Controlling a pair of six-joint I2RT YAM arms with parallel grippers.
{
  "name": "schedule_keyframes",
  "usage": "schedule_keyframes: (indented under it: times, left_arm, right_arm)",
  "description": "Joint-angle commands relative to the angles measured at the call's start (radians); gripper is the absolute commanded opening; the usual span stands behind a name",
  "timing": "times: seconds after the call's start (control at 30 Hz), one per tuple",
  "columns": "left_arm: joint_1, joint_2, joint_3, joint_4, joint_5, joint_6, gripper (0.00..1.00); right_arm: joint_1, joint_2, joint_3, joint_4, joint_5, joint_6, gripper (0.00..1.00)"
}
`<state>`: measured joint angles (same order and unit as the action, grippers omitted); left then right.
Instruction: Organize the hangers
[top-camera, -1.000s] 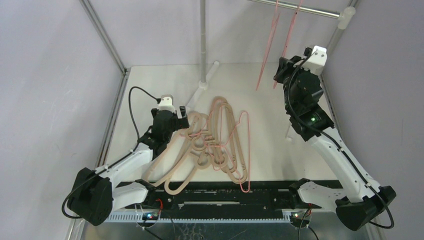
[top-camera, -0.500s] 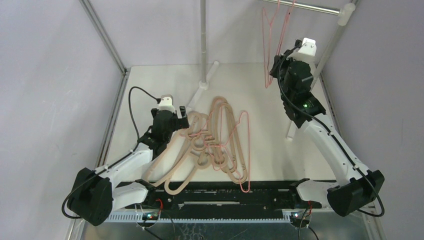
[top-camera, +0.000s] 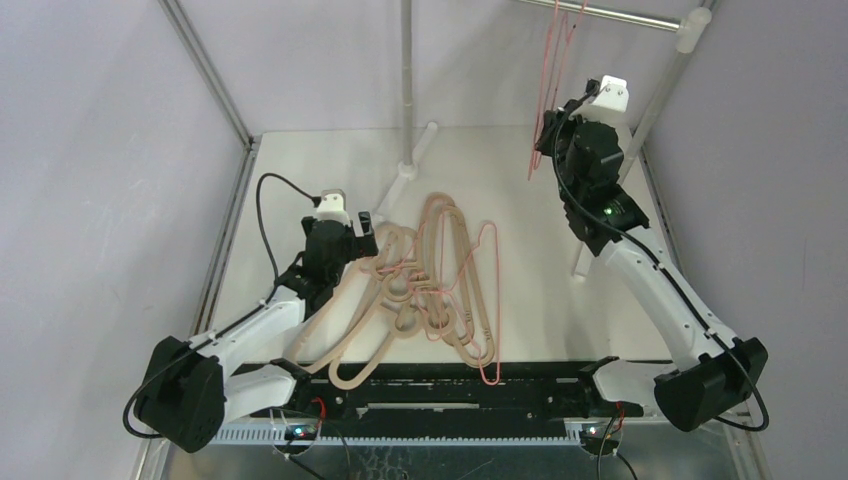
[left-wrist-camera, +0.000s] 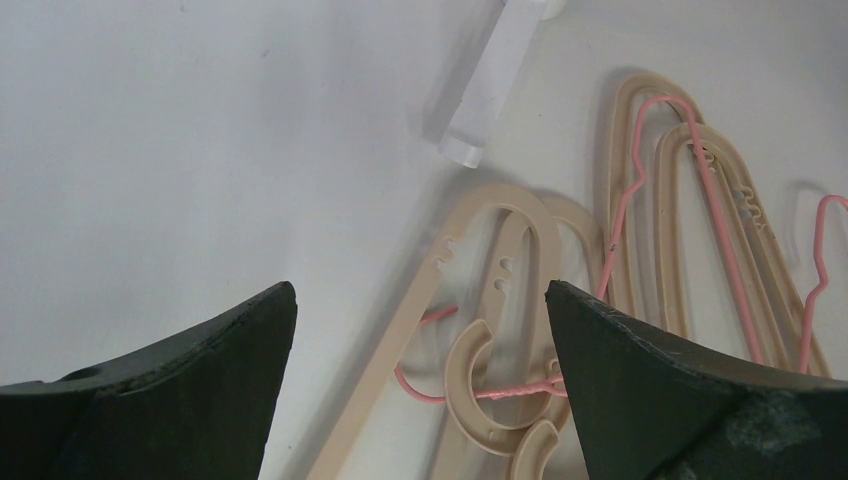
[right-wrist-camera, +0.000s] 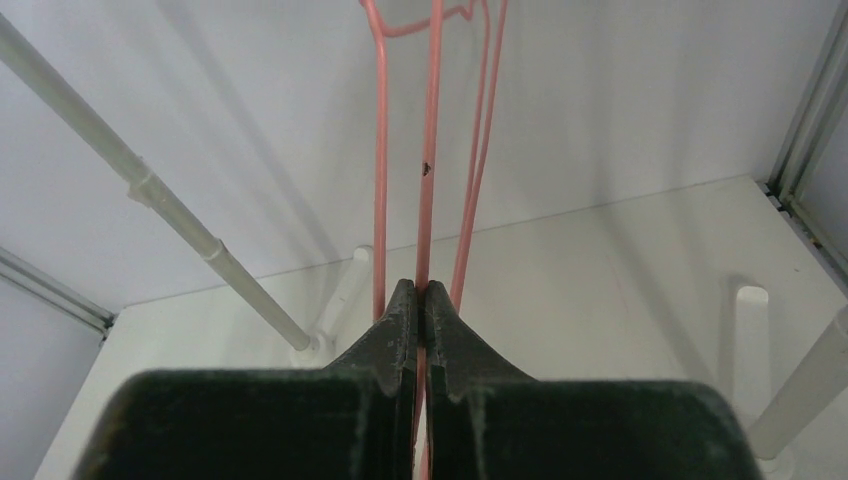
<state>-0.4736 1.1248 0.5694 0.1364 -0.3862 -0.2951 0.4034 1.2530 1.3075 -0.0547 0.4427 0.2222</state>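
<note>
**Pink hanger at the rail could slip off**

The thin pink wire hanger (top-camera: 547, 95) hangs high at the back right, with its top up at the silver rack rail (top-camera: 620, 15). The hook sits at the very edge of the top view, so I cannot tell if it is fully over the rail. More pink wire runs just beside it, maybe a 2nd hanger.

If the hook is not on and the grip lets go, the hanger could fall to the white table (top-camera: 300, 170). A sideways pull could bend the thin wire or knock its neighbour off.

The thick beige hangers (top-camera: 400, 290) lie in a tangled pile in the middle of the table. Pink wire ones are threaded through them, so lifting 1 could drag others along.

The right gripper (right-wrist-camera: 421, 300) is squeezed tight on 1 straight wire of the hanging hanger, with no gap between its fingers. The left gripper (left-wrist-camera: 418, 300) is spread wide, low over the left side of the pile. It holds nothing.
</note>
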Motion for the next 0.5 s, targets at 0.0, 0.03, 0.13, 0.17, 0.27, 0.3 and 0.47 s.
schedule_keyframes:
  times: [0.0, 0.03, 0.13, 0.17, 0.27, 0.3, 0.47]
  left_arm:
    - [-0.004, -0.013, 0.006, 0.028, -0.008, 0.018, 1.00]
    - [-0.004, -0.012, 0.006, 0.028, -0.008, 0.018, 1.00]
    - [-0.004, -0.015, 0.005, 0.028, -0.010, 0.018, 1.00]
    - [-0.004, -0.015, 0.004, 0.028, -0.011, 0.016, 1.00]
    - [-0.005, -0.021, 0.003, 0.026, -0.012, 0.017, 1.00]
    - [-0.004, -0.022, 0.003, 0.025, -0.013, 0.018, 1.00]
    - [-0.004, -0.029, 0.000, 0.024, -0.015, 0.016, 1.00]
  right_arm:
    - [0.011, -0.059, 0.008, 0.093, 0.031, -0.018, 0.00]
    - [0.011, -0.055, 0.020, 0.090, 0.036, -0.024, 0.00]
    - [0.011, -0.047, 0.044, 0.087, 0.044, -0.033, 0.00]
    - [0.011, -0.044, 0.052, 0.085, 0.047, -0.035, 0.00]
    - [0.000, -0.015, 0.089, 0.061, 0.051, -0.035, 0.00]
    - [-0.007, -0.003, 0.104, 0.047, 0.044, -0.031, 0.00]
    - [-0.018, 0.035, 0.125, -0.003, 0.014, 0.010, 0.00]
